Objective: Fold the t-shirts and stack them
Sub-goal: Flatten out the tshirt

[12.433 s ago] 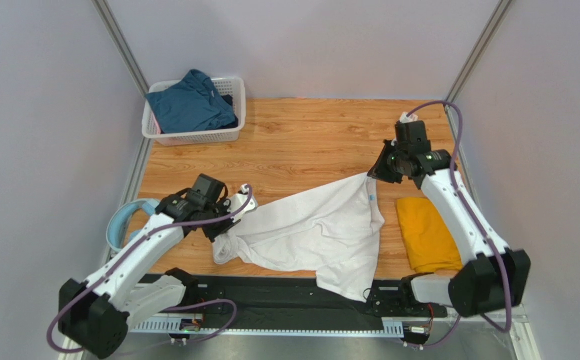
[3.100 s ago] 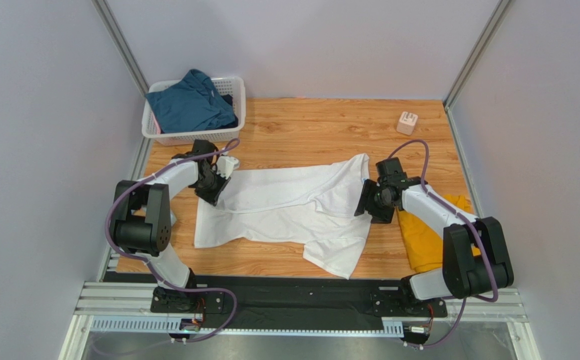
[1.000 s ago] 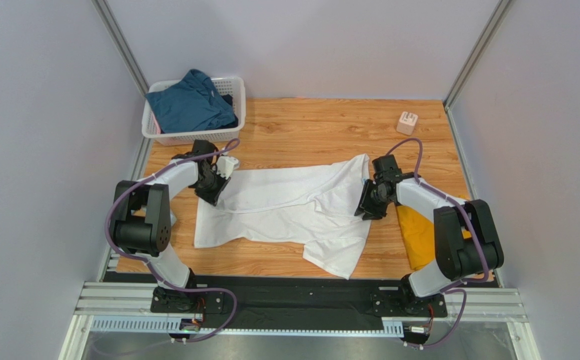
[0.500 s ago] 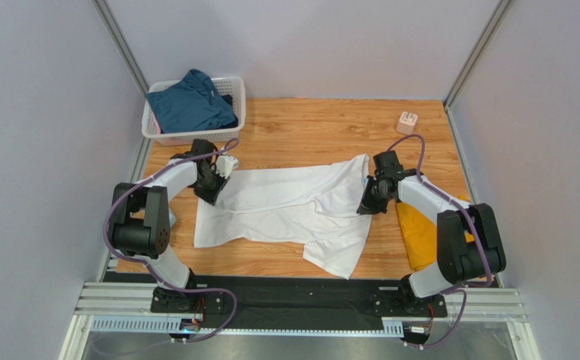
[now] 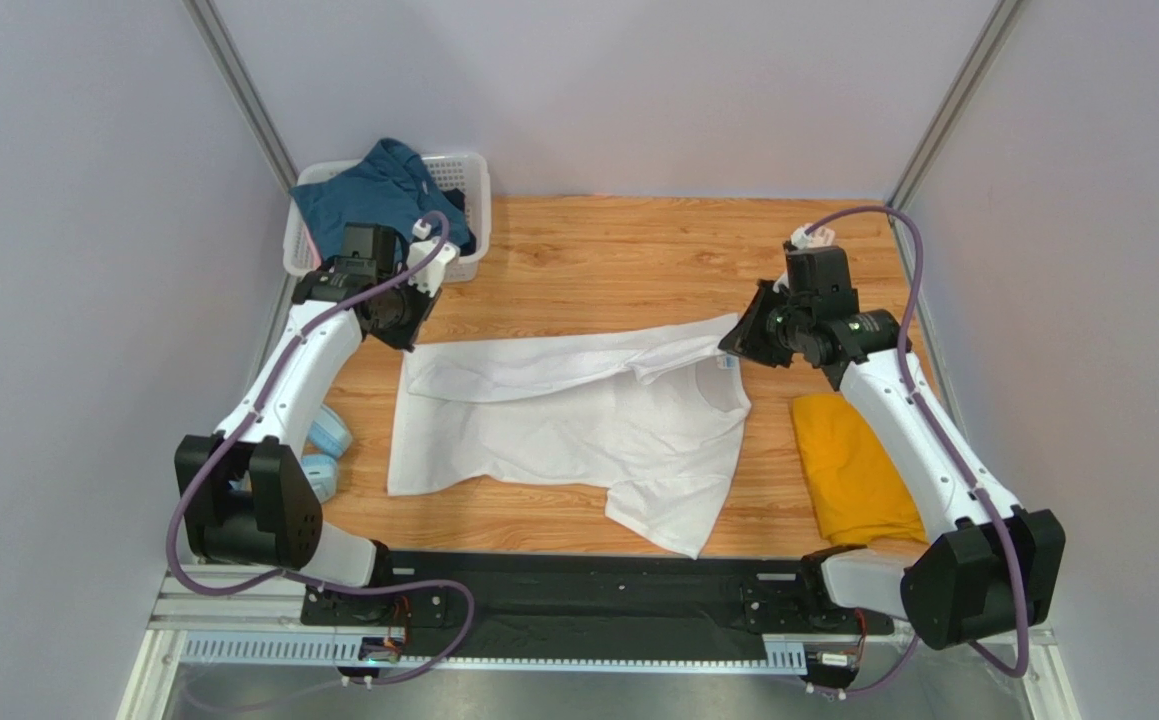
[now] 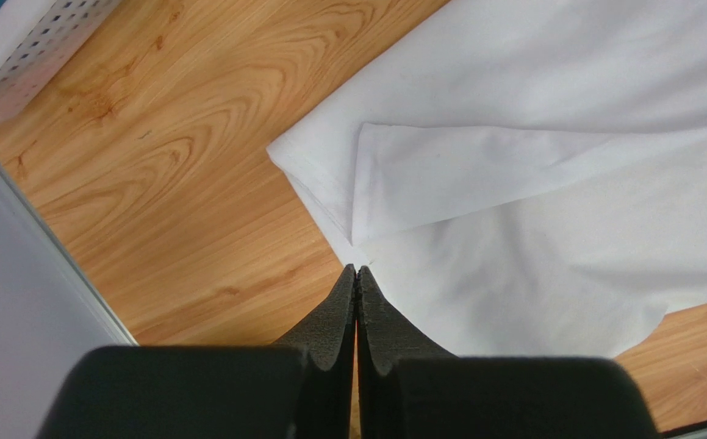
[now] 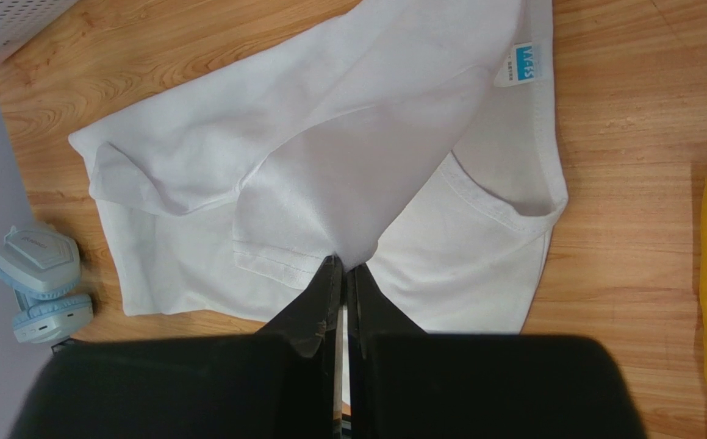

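Note:
The white t-shirt [image 5: 585, 428] lies spread on the wooden table, its blue neck label [image 7: 519, 64] at the right end. My right gripper [image 5: 739, 342] is shut on a raised fold of it [image 7: 366, 229] near the collar. My left gripper [image 5: 402, 318] is shut with nothing between the tips, above the shirt's far left corner [image 6: 329, 174]. The mustard-yellow t-shirt [image 5: 853, 465] lies folded at the right edge. The dark teal-blue t-shirt [image 5: 375, 195] sits in the basket.
The white lattice basket [image 5: 458, 267] stands at the far left corner, close behind my left gripper. Pale-blue curved objects [image 5: 327, 435] lie at the table's left edge and also show in the right wrist view [image 7: 41, 283]. Grey walls enclose the table.
Both grippers have risen off the table. The left has moved back toward the basket, off the shirt. The right has lifted the shirt's far right edge, and a strip along the far edge now lies folded over.

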Controlling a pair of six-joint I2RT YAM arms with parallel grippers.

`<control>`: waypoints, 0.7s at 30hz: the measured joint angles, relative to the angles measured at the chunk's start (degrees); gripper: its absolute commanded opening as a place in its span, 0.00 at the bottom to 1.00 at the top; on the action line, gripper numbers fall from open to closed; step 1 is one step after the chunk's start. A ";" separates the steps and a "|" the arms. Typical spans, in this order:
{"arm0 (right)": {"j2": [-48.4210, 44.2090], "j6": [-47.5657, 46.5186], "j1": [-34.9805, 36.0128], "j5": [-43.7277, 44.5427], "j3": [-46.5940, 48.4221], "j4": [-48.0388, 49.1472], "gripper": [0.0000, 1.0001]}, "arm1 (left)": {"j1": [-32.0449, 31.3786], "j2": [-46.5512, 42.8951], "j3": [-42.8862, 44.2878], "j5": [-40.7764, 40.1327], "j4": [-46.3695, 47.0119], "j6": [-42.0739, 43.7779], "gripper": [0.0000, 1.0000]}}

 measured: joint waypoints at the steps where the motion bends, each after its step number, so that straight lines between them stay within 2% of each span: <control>1: -0.46 0.00 0.00 -0.09 0.00 -0.44 0.00 | 0.00 -0.46 -0.02 -0.02 -0.39 0.00 0.00; 6: -1.25 -0.04 0.00 -0.17 0.00 -2.75 0.01 | 0.26 -2.03 -0.74 0.15 -1.36 -0.13 0.00; 9: -1.42 -0.09 0.00 -0.24 0.00 -3.06 0.00 | 0.37 -1.62 -1.70 1.33 -1.16 -0.81 0.09; 10: -1.29 -0.07 0.00 -0.44 -0.02 -3.19 0.00 | 0.33 -0.50 -2.51 1.88 -0.94 -1.22 0.13; 11: -1.16 -0.07 0.00 -0.59 -0.11 -3.21 0.00 | 0.31 0.90 -3.28 2.03 -0.46 -1.53 0.29; 14: -0.61 -0.04 0.00 -1.44 -1.01 -2.95 0.00 | 0.33 6.93 -5.95 2.05 1.75 -2.64 0.50; 21: -0.28 0.07 0.02 -2.84 -4.92 -2.21 0.00 | 0.31 16.55 -4.63 2.45 2.54 -4.98 0.51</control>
